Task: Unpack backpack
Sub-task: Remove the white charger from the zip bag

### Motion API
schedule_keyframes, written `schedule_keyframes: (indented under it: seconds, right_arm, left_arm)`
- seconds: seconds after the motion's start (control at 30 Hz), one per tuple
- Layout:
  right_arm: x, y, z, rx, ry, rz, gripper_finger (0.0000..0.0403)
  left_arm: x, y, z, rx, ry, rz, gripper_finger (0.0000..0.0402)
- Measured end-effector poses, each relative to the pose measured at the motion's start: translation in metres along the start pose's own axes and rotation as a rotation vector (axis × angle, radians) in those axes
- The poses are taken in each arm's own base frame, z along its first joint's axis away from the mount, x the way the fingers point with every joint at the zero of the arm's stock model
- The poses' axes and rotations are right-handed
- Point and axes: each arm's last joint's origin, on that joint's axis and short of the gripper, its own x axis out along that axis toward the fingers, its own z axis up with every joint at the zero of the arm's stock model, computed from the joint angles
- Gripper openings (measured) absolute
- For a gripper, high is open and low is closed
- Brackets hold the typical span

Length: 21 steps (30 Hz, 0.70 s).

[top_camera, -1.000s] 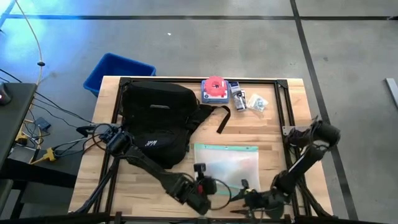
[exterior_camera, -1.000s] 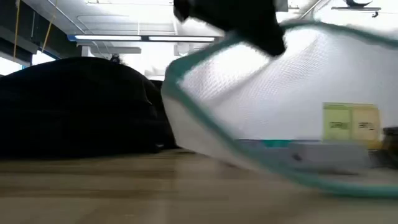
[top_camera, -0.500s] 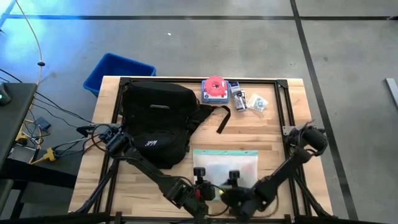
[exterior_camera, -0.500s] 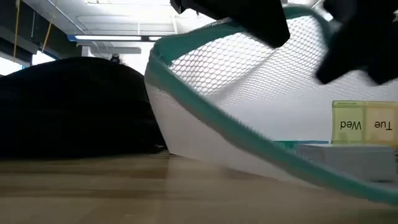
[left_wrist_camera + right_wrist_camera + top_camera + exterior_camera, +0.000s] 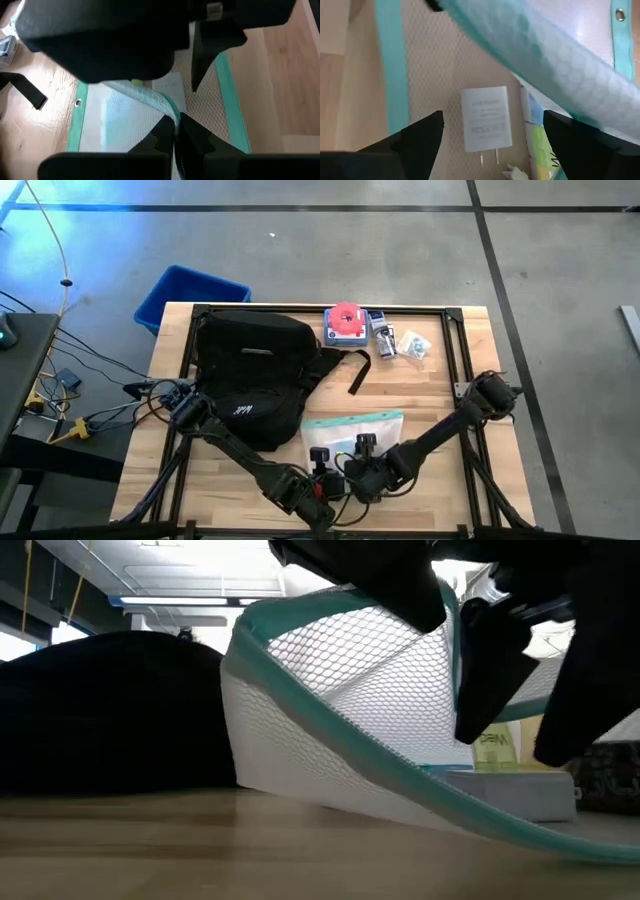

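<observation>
left gripper (image 5: 173, 131) pinching mesh pouch (image 5: 352, 427) | label unreadable

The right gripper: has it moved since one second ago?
Yes. In the high view the right gripper has gone away from the table's near edge, and now reaches, open, into the mesh pouch beside the left gripper.

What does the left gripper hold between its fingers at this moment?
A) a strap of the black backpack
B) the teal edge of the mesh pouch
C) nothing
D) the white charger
B: in the left wrist view the left gripper is shut on the teal edge of the mesh pouch, lifting it off the table.
</observation>
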Motion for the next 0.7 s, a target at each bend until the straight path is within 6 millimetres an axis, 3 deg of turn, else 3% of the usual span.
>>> schedule_keyframes:
  seconds: [0.37,0.5,0.7]
  right_arm:
    - [0.023,0.009,-0.003,0.013,0.022,0.004,0.0314]
    - [0.027,0.01,-0.005,0.039,0.035,0.002,0.026]
    - [0.024,0.017,-0.006,0.067,0.046,0.019,0.0138]
  left_arm:
    - [-0.001,0.001,-0.007,0.017,0.048,0.028,0.0]
    - [0.0,0.002,-0.007,0.02,0.056,0.035,0.0]
    - [0.0,0.005,-0.009,0.0,0.065,0.063,0.0]
